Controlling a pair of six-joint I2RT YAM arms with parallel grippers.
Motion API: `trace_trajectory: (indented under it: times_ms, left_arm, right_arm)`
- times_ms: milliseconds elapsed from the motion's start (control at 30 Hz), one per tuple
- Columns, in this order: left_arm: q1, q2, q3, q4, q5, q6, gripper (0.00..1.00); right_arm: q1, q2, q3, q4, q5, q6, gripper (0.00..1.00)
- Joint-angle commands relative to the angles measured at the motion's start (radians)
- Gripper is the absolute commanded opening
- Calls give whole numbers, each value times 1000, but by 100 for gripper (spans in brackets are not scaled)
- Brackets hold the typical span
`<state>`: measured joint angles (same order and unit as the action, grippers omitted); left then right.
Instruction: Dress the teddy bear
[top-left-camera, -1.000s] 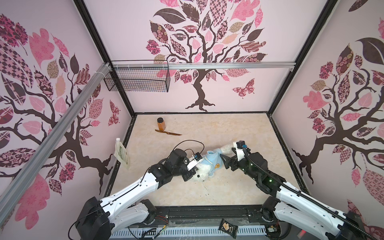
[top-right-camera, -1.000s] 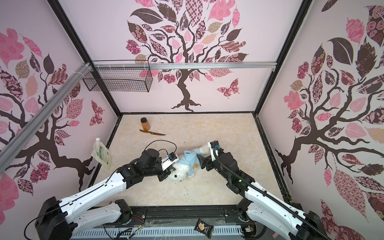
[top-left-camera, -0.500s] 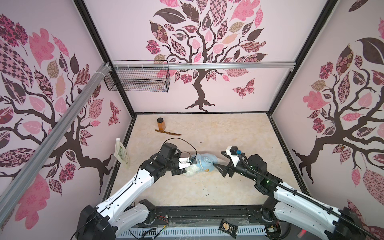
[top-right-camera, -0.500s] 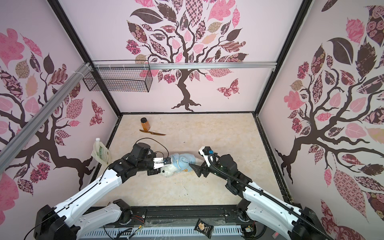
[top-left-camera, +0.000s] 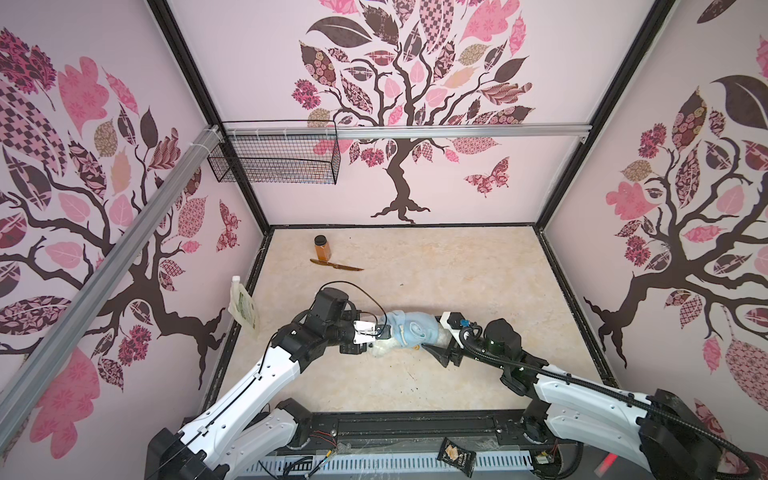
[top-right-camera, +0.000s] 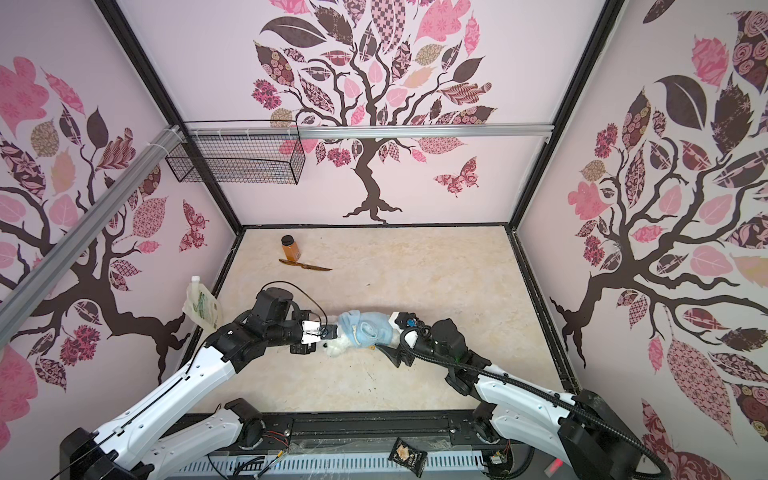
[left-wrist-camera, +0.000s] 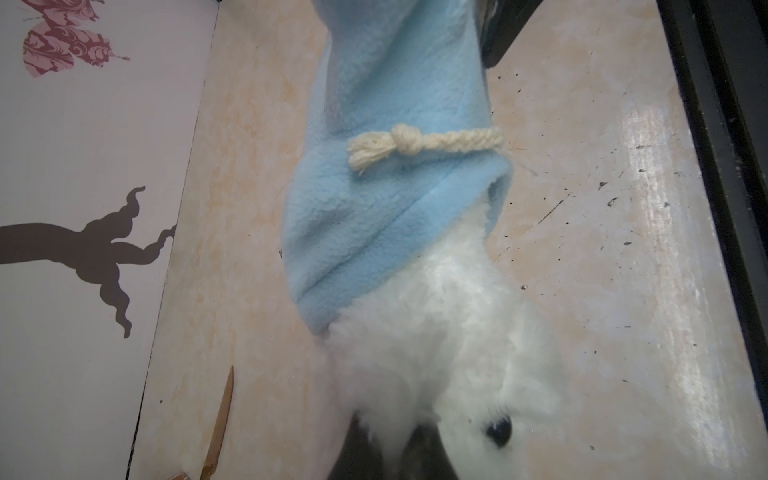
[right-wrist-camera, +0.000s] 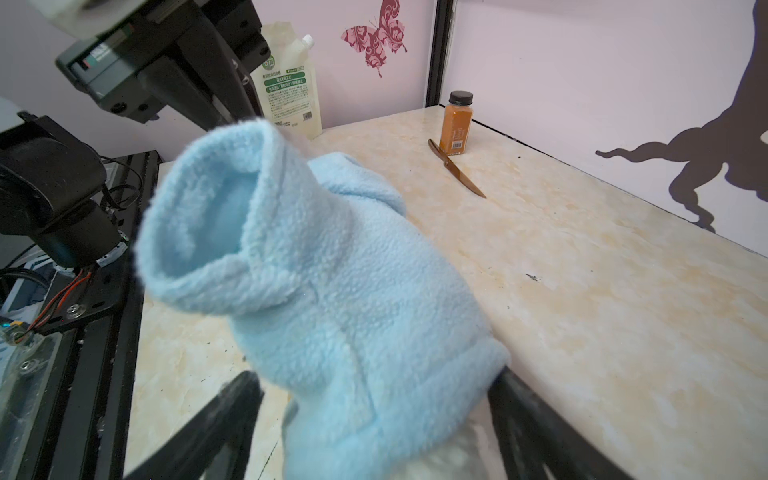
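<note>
The teddy bear (top-left-camera: 380, 350) hangs stretched sideways just above the table in both top views, its white head toward the left arm. A light blue fleece shirt (top-left-camera: 411, 330) with a cream drawstring (left-wrist-camera: 424, 143) covers its body. My left gripper (top-left-camera: 380, 332) is shut on the white fur of the head (left-wrist-camera: 436, 340), beside a dark eye (left-wrist-camera: 498, 432). My right gripper (top-left-camera: 437, 338) stands open and wide around the bear's lower end; the shirt's hem (right-wrist-camera: 374, 374) lies between the fingers (right-wrist-camera: 536, 428). An empty sleeve opening (right-wrist-camera: 199, 224) faces the right wrist camera.
An orange spice jar (top-left-camera: 322, 246) and a brown knife (top-left-camera: 336, 266) lie at the back left of the table. A white refill pouch (top-left-camera: 243, 307) leans on the left wall. A wire basket (top-left-camera: 274, 153) hangs high at the back. A black packet (top-left-camera: 457, 451) sits on the front rail.
The left arm has shifted the bear a little to the left, and it now lies flatter between the arms. The right gripper has come down to the bear's lower end.
</note>
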<state>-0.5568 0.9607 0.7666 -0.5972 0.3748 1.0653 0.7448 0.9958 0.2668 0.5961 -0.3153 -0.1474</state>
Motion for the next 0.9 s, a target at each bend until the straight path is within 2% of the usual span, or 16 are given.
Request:
trace_trajectory:
  times_ms: [0,67,133,300,567,733,867]
  left_arm:
    - [1,-17,-29,28,101,33,0]
    - [1,-22,-35,42,122,24,0]
    - [1,-23,-38,46,137,31,0]
    - [-4,-9,-48,21,127,46,0]
    - [-46,14,-30,6,71,-20,1]
    - [-48,-26,-26,16,94,-98,26]
    - [-48,-119,-45,90,102,-188,44]
  right_arm:
    - [7,40,19,97,-23,-13,89]
    - [9,74,24,133,-45,0,86]
    - [10,100,30,165,-65,14,80]
    - [13,102,39,223,-108,68,47]
    - [22,73,3,258,-104,114,18]
    - [21,42,-25,240,-59,110,11]
    - [21,33,-36,217,-27,108,6]
